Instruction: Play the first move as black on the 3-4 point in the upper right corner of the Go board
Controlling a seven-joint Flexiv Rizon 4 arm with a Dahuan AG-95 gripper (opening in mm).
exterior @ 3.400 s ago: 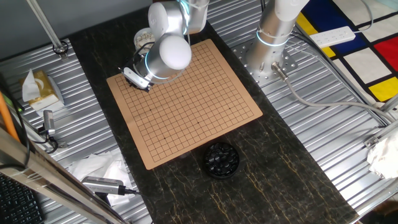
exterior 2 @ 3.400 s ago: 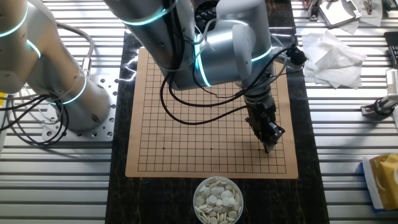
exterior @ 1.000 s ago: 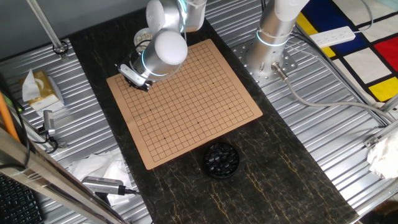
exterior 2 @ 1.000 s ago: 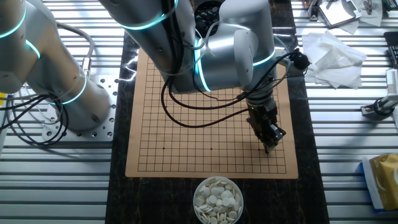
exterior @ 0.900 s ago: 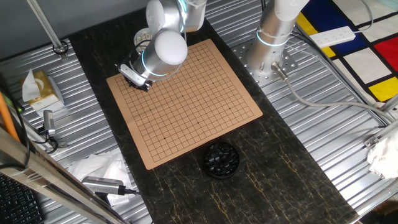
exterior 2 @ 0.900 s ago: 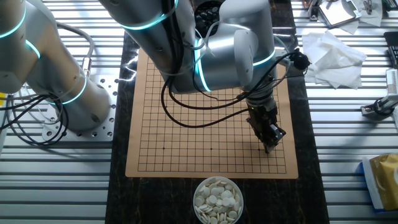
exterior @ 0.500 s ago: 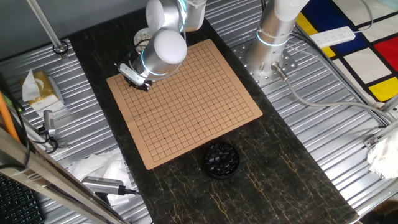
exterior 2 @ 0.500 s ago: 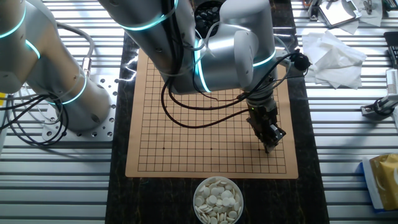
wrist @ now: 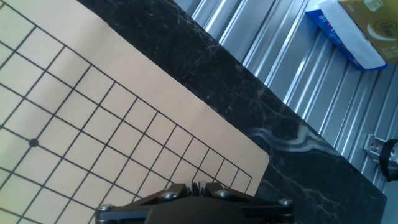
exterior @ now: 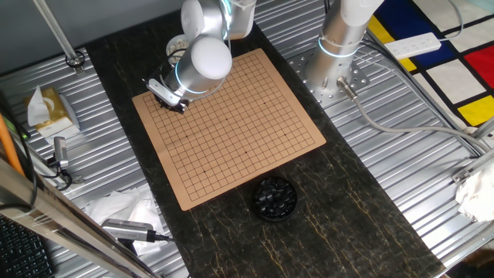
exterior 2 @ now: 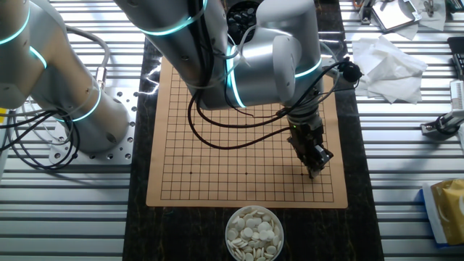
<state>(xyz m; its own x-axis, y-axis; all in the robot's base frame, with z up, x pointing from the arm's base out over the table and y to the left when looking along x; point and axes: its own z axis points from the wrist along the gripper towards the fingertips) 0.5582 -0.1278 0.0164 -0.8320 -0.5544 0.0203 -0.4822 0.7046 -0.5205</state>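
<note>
Two fixed cams look down on the Go board point(exterior: 231, 127) from opposite sides, both fairly high up. Hand cam sits super close over the board's corner point(wrist: 249, 155).

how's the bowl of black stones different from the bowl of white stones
The bowl of black stones looks dark all over, bowl and stones alike; the bowl of white stones is pale, with a light rim.
The two bowls sit off opposite edges of the Go board.
The gripper hangs over the board near the white bowl's edge, far from the black bowl.
Both are round, full, and rest on the dark mat.
</note>
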